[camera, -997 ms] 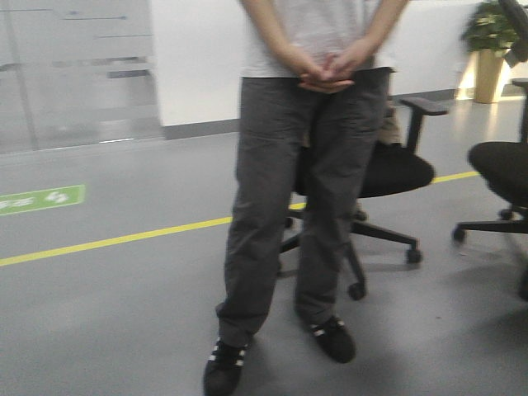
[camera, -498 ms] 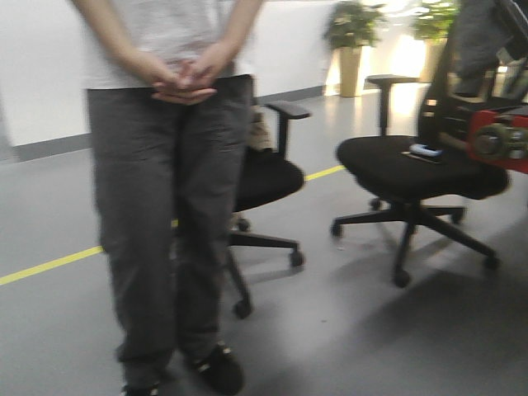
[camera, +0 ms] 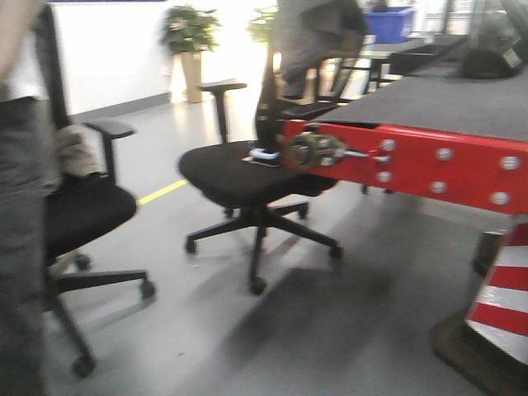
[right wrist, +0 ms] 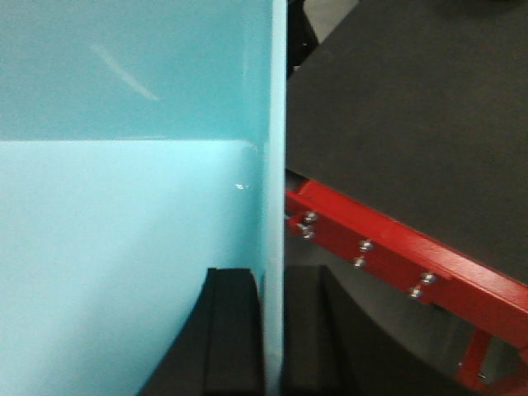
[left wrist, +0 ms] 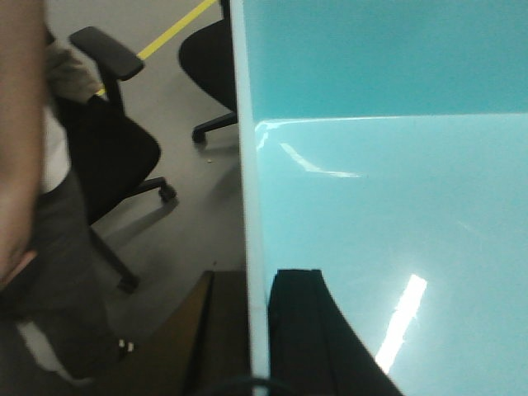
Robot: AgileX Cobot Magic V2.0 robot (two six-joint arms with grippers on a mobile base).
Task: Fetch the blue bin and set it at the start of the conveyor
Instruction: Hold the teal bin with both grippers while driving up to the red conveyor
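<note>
The blue bin (left wrist: 396, 206) fills both wrist views as a pale turquoise tub with smooth walls. My left gripper (left wrist: 257, 285) is shut on the bin's left wall, one finger inside the tub and one outside. My right gripper (right wrist: 272, 285) is shut on the bin's right wall (right wrist: 124, 231) in the same way. The conveyor start shows in the front view as a dark grey belt (camera: 445, 103) ending at a red bolted panel (camera: 429, 165), at the right. In the right wrist view the belt (right wrist: 412, 124) and red panel (right wrist: 388, 256) lie just right of the bin. The bin is out of the front view.
A black office chair (camera: 247, 169) stands just left of the red panel, another chair (camera: 74, 214) further left. A person (camera: 16, 247) stands at the left edge. A red-and-white striped post (camera: 499, 305) stands under the conveyor. A blue crate (camera: 389, 23) sits far back.
The front view has swung right: the person slid from the centre to the left edge, and the chairs, then the red conveyor end, came into view.
</note>
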